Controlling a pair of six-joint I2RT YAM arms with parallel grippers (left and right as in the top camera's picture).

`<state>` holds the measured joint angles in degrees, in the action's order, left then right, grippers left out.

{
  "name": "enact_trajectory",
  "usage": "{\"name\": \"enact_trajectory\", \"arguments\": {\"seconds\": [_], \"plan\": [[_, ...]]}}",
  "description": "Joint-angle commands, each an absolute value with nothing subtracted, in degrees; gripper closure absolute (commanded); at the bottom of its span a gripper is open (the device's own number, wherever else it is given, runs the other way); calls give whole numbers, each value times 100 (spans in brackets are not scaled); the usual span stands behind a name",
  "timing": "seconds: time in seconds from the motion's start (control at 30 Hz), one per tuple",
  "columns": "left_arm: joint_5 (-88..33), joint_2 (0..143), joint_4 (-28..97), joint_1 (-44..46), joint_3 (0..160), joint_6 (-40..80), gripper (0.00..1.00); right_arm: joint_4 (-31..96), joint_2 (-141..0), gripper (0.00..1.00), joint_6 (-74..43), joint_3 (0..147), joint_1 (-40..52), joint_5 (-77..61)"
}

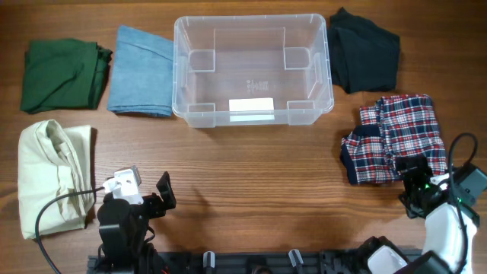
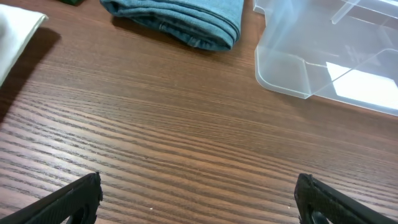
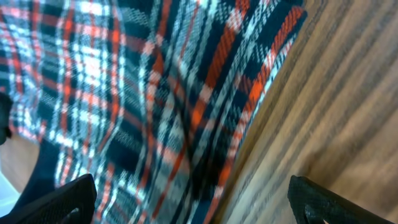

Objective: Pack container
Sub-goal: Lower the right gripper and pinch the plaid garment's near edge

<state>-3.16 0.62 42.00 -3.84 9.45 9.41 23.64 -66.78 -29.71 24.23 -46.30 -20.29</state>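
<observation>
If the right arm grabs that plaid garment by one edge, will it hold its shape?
Probably not: the plaid garment lies in loose, rumpled folds, so it would likely unfold and dangle. It looks like thin woven cloth, so probably light. Being flat and soft, it shouldn't roll.

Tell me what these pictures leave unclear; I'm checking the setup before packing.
Label on the container: overhead, print too small.
Plaid cloth: right wrist, blurred, cut off by edges.
Cream cloth: left wrist, cut off by left edge.
Right gripper: overhead, too small to show contact.
</observation>
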Motion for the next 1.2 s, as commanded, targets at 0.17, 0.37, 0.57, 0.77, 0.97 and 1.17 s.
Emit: {"name": "enact_trajectory", "arguments": {"seconds": [0.17, 0.37, 0.57, 0.77, 0.97, 1.17], "plan": [[-423, 16, 4261, -419, 943, 1028, 0, 1955, -7343, 0, -2956, 2386, -4659, -1999], [-423, 16, 4261, -419, 943, 1028, 0, 1555, -7778, 0, -3013, 2386, -4659, -2023], [-423, 16, 4261, -419, 943, 1028, 0, 1011, -8455, 0, -3015, 2386, -4657, -2388], [-423, 16, 4261, -419, 943, 1028, 0, 792, -8836, 4, -3020, 2386, -4657, -2596], [-423, 16, 4261, -419, 943, 1028, 0, 681, -8866, 25, -3015, 2386, -4657, -2762], [-423, 16, 4261, -419, 943, 1028, 0, 626, -8866, 38, -2998, 2386, -4657, -2818]]}}
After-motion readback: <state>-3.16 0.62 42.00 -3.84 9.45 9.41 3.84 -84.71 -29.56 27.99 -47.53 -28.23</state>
